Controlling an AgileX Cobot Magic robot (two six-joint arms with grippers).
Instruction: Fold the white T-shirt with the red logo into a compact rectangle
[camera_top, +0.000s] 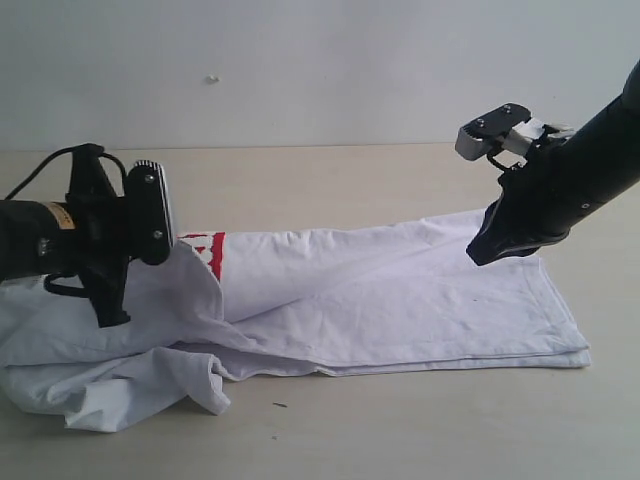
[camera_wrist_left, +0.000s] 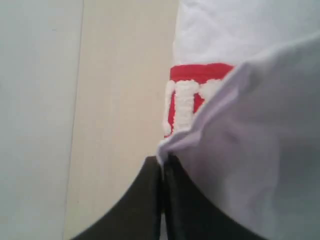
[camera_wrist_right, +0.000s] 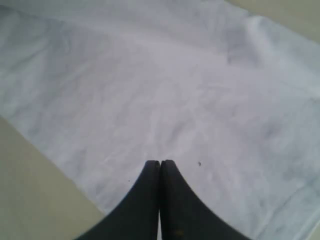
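While the white T-shirt (camera_top: 400, 300) lay along the counter (camera_top: 400, 440) as a long band, the fold looked only partly made. Right half flat and doubled over; left half bunched and loose.

- Left end effector (camera_wrist_left: 163, 165): jaws pressed together, pinching a raised edge of cloth just beside the red logo (camera_wrist_left: 190, 95). Only a short end of the logo showed; the rest was under a fold.
- Right end effector (camera_wrist_right: 160, 167): jaws closed tight, nothing between them. It hung above the flat right end of the shirt, near the far edge. It did not touch the cloth.

Judgement: the step in hand seemed to be carrying the loose left portion over the flat part.

Next move would call for:
- lifting the pinched edge high enough to clear the crumpled heap;
- drawing it across toward the right;
- keeping the flat half from dragging, perhaps with the right arm pinning it.
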